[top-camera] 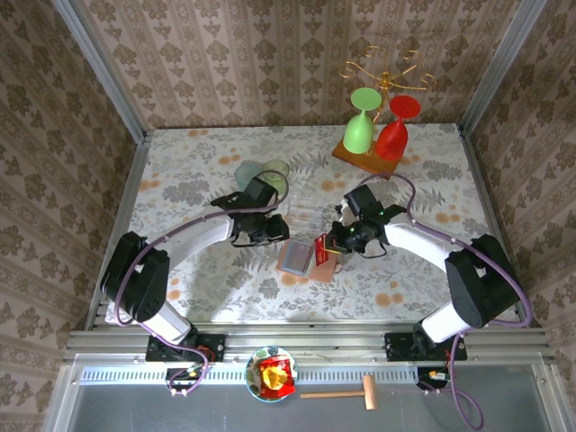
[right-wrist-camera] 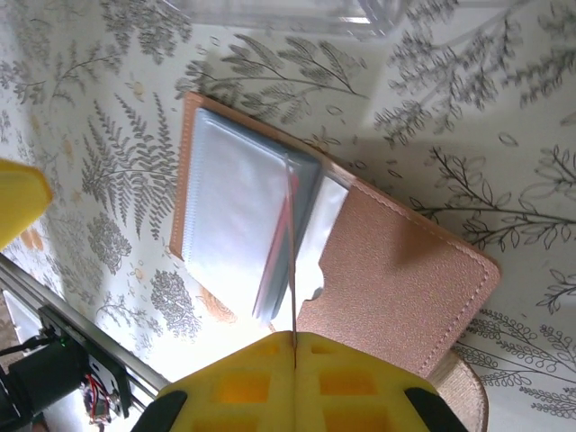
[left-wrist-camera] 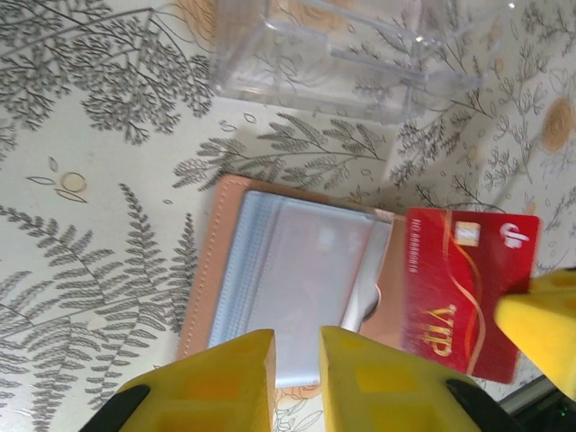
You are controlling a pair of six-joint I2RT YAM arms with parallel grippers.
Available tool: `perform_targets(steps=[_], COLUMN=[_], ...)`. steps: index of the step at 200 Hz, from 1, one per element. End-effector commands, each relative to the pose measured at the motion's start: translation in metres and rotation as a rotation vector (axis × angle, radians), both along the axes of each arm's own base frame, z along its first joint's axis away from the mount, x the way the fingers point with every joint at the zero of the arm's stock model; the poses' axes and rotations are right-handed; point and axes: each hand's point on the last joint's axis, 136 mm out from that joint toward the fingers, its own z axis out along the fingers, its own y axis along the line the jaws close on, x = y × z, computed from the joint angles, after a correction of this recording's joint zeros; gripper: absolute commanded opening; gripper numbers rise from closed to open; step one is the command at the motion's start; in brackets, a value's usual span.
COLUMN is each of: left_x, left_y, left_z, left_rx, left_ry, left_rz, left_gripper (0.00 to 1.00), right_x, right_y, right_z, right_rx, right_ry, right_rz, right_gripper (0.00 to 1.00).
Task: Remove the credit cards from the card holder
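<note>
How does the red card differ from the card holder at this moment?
Colour: the red card is glossy red with gold VIP lettering; the card holder is tan leather with clear sleeves inside.
Size: the red card is smaller than the opened card holder.
Pose: the card holder lies open on the table; the red card is pinched in the shut right gripper, seen edge-on from that wrist.
Both are thin and rectangular.

card holder: tan grained leather look, stitched rim, glossy clear plastic sleeves inside. red card: glossy plastic. box at upper frame: clear smooth plastic. bench: matt floral print.
</note>
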Motion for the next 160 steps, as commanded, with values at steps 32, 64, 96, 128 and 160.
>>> perform_targets(steps=[32,64,96,128,160], left_x=[-0.012,-0.023,-0.031,-0.039,-0.052], left_y=[0.002,0.000,0.012,0.014,0.004], left_z=[-0.019,-0.037,-0.052,-0.062,-0.072], left_rx=[-0.011,-0.018,0.065,0.075,0.028], left_ry=[0.065,0.111,0.117,0.146,0.196], left_rz=[-0.027,-0.042,-0.041,-0.053,-0.069], left_gripper=[0.25,0.27,0.36,0.41,0.41], right_x=[0.005,0.016,0.022,0.024,0.028], right_y=[-0.012,-0.021,-0.022,-0.020,-0.019], right_z=[0.035,0.045,0.056,0.055,0.060], right_rx=[-0.178,-0.266,-0.271,-0.248,-0.238], right_ry=[-0.153,-0.224,-0.261,-0.260,-0.287], right_rz=[0.213,0.256,0.234,0.202,0.184], right_gripper=[0.00,0.00,0.00,0.00,0.00])
